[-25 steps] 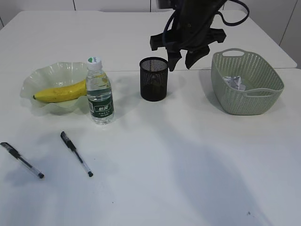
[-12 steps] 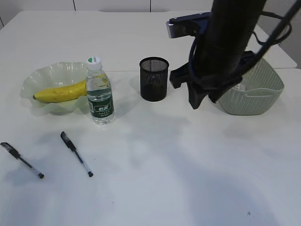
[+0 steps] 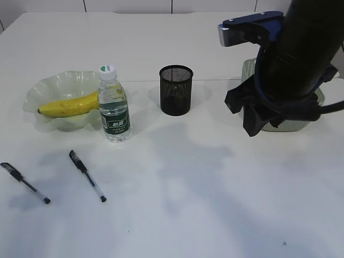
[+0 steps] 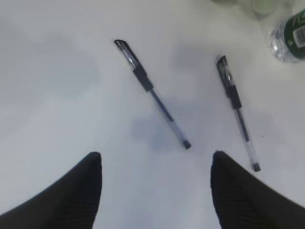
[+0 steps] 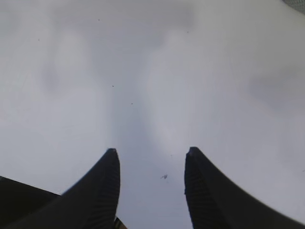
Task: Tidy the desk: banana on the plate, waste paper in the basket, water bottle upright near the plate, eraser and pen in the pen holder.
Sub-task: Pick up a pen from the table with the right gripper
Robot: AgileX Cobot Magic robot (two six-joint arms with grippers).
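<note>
Right gripper [image 5: 151,157] has withdrawn from the holder [image 3: 176,90] toward the basket [image 3: 318,97], jaws half open, empty. Left gripper [image 4: 156,160], jaws wide, empty, hovers over two pens [image 4: 151,93]; both await pickup.

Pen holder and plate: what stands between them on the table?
In the exterior view, the upright water bottle stands between the pen holder and the plate, right beside the plate with the banana on it.

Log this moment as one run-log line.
banana: on plate | bottle: upright by plate | pens: two on table | left claw: open, empty | right claw: open, empty
</note>
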